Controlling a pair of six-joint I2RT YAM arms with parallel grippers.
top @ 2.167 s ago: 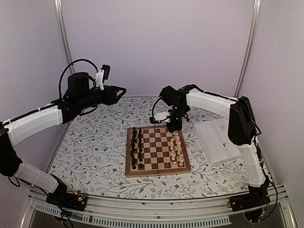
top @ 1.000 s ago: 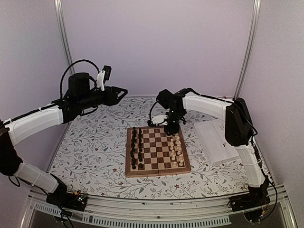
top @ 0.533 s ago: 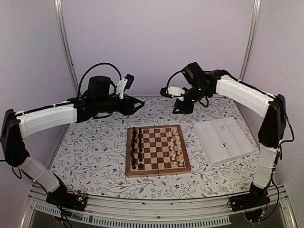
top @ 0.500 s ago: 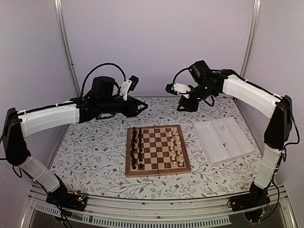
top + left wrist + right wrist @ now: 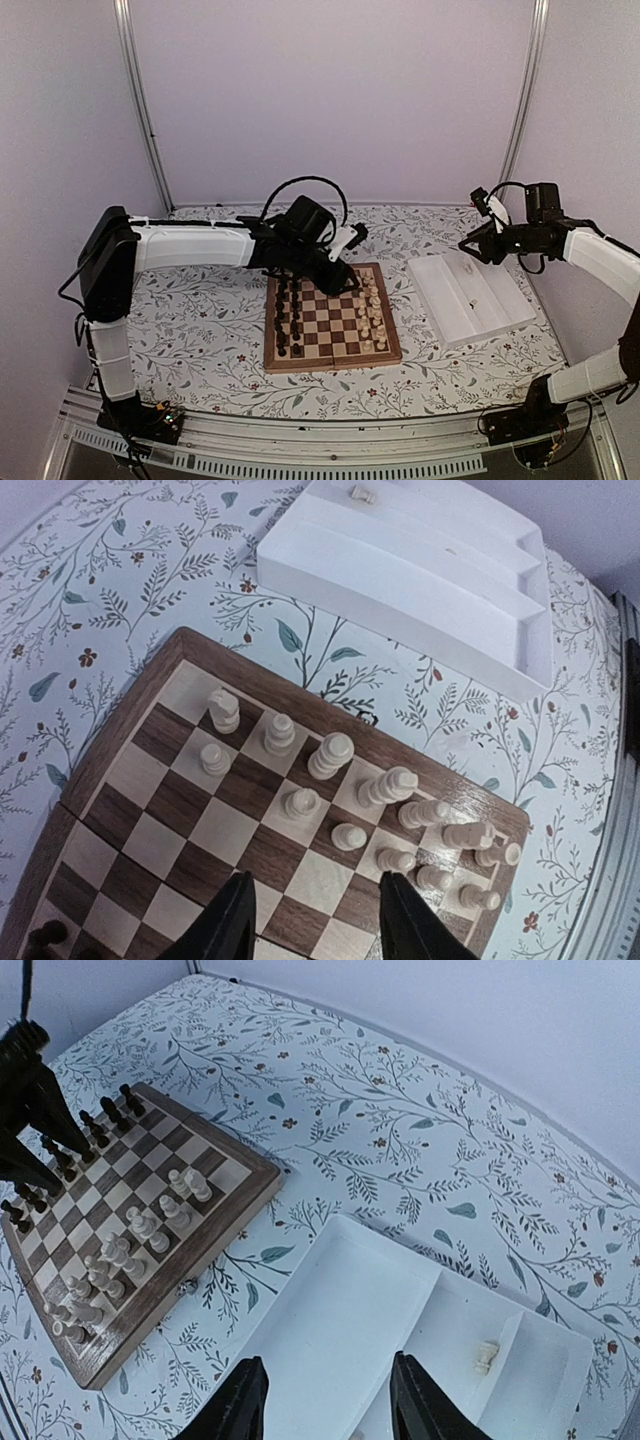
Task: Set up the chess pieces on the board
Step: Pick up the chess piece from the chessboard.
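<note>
The board [image 5: 330,362] lies mid-table, with cream chess pieces [image 5: 370,310] in two rows along its right side and dark pieces [image 5: 288,310] along its left. My left gripper [image 5: 343,278] hovers open and empty over the board's far edge. In the left wrist view it [image 5: 315,920] is above empty squares next to the cream pieces [image 5: 330,755]. My right gripper [image 5: 468,246] hangs open and empty above the white tray's far end. The right wrist view [image 5: 325,1405] shows one cream piece [image 5: 486,1356] lying in a tray compartment.
The white ridged tray [image 5: 470,295] sits right of the board, and also shows in the left wrist view [image 5: 400,580]. A floral cloth [image 5: 190,310] covers the table. Enclosure walls and metal posts surround it. The left arm stretches across the back left.
The right gripper left the board's far right corner, rose, and swung right to above the tray. The left arm swung right and down to the board's far edge.
</note>
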